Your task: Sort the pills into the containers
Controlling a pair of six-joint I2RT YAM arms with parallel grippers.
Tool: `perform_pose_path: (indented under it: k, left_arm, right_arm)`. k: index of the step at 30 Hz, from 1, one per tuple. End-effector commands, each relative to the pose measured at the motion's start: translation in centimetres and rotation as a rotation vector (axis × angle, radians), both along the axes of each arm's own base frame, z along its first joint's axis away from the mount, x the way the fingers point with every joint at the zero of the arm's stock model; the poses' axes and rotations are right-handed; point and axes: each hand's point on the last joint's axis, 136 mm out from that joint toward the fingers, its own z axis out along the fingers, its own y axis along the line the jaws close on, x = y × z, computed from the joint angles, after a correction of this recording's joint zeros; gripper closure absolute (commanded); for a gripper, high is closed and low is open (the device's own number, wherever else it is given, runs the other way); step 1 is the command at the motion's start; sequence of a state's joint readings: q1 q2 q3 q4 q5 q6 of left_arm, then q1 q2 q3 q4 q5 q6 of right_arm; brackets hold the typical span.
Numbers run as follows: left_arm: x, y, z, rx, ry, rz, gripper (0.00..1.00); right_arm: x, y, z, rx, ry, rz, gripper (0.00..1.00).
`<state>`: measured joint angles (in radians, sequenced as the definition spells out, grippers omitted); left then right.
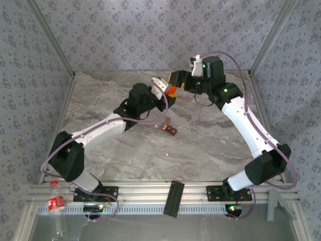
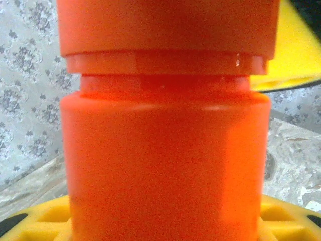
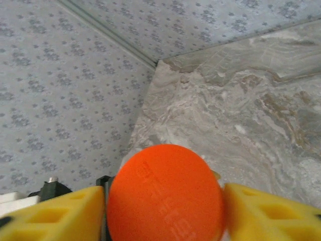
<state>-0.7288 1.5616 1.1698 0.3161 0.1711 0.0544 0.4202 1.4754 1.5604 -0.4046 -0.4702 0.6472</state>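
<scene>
My left gripper (image 1: 168,93) is shut on the orange bottle (image 1: 171,90), held up above the far middle of the table. In the left wrist view the bottle (image 2: 165,150) stands upright between yellow fingers (image 2: 35,221). My right gripper (image 1: 177,80) sits at the bottle's top. In the right wrist view its yellow fingers (image 3: 55,216) flank the round orange cap (image 3: 165,193), and a thin gap shows at the right finger, so the right gripper (image 3: 165,213) is open. The dark reddish-brown containers (image 1: 169,129) lie on the table below. A tiny pale pill (image 1: 167,155) lies nearer the front.
The marble table (image 1: 210,145) is walled with patterned paper on three sides, with metal posts at the corners. A clear plastic bottle with a red label (image 1: 56,203) lies at the near left, off the table. A black bracket (image 1: 174,197) sits on the front rail.
</scene>
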Motion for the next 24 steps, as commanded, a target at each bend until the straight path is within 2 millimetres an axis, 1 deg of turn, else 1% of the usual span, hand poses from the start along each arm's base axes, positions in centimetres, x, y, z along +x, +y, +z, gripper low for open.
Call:
perform_pose_path:
  k: [1, 4, 6, 8, 10, 13, 17, 21, 24]
  left_arm:
    - [-2.4, -1.3, 7.1, -0.165, -0.154, -0.091, 1.0]
    - [-2.3, -0.9, 7.2, -0.185, -0.132, -0.102, 1.0]
    - [-2.3, -0.6, 7.4, -0.198, -0.128, -0.108, 1.0]
    - [-2.5, -0.3, 7.7, -0.211, -0.122, -0.129, 1.0]
    - [-2.7, 0.0, 7.9, -0.226, -0.105, -0.168, 1.0]
    - [-3.3, 0.3, 8.3, -0.259, -0.061, -0.259, 1.0]
    - [-4.1, 0.5, 8.6, -0.292, -0.002, -0.376, 1.0]
    - [-5.0, 0.1, 8.6, -0.289, 0.041, -0.467, 1.0]
    - [-5.4, -0.4, 8.5, -0.287, 0.071, -0.515, 1.0]
  right_arm:
    - [-2.6, 0.5, 3.0, 0.074, -0.029, 0.096, 0.21]
    - [-3.2, -1.1, 5.1, 0.086, -0.095, 0.077, 0.12]
    - [-3.8, -2.0, 5.9, 0.085, -0.119, 0.066, 0.09]
    - [-4.1, -3.1, 6.1, 0.088, -0.122, 0.049, 0.07]
    - [-4.0, -4.3, 5.8, 0.057, -0.153, 0.046, 0.07]
    - [-3.9, -5.2, 6.1, 0.029, -0.23, 0.075, 0.08]
    - [-4.8, -4.7, 6.8, -0.051, -0.358, 0.188, 0.09]
    - [-5.2, -4.0, 7.7, -0.06, -0.404, 0.26, 0.09]
    - [-4.9, -3.3, 8.0, -0.05, -0.408, 0.293, 0.08]
